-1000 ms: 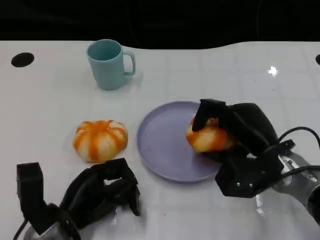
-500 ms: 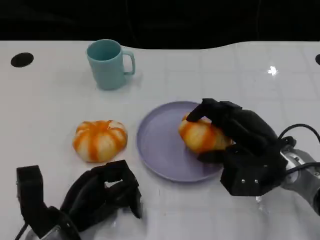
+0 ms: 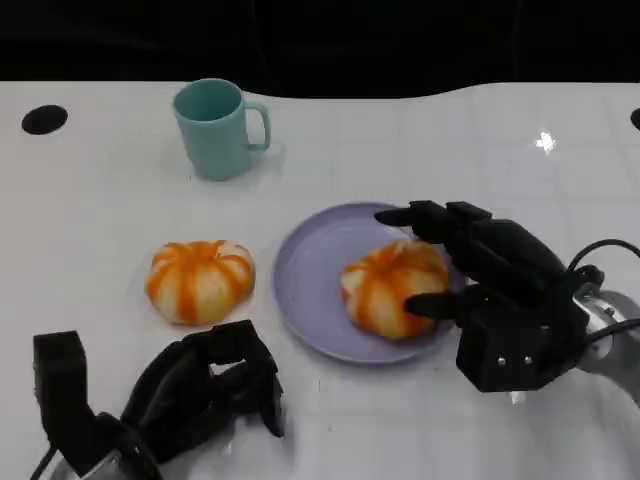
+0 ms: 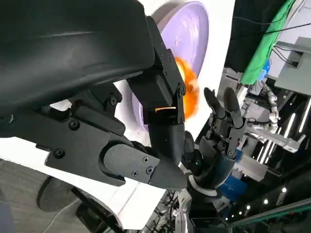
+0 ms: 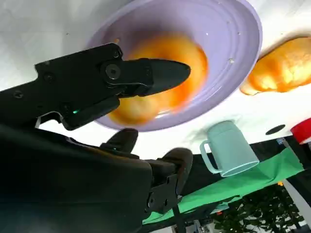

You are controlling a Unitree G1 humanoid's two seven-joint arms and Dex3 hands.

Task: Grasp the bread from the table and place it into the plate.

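An orange-and-white striped bread (image 3: 392, 288) lies in the lavender plate (image 3: 310, 270), tilted toward the plate's right side. My right hand (image 3: 490, 275) stands just right of it with fingers spread and straight, reaching over the bread's far edge without gripping it. The right wrist view shows the same bread (image 5: 160, 58), blurred, inside the plate (image 5: 233, 39). A second striped bread (image 3: 200, 280) sits on the table left of the plate. My left hand (image 3: 200, 385) rests at the front left, fingers curled in on nothing.
A teal mug (image 3: 215, 127) stands at the back left, well behind the plate. A black round hole (image 3: 45, 119) marks the table's far left. The table's dark back edge runs along the top.
My right hand's fingers have spread and let go of the bread, which has rolled down and left onto the plate. The left hand has not moved.
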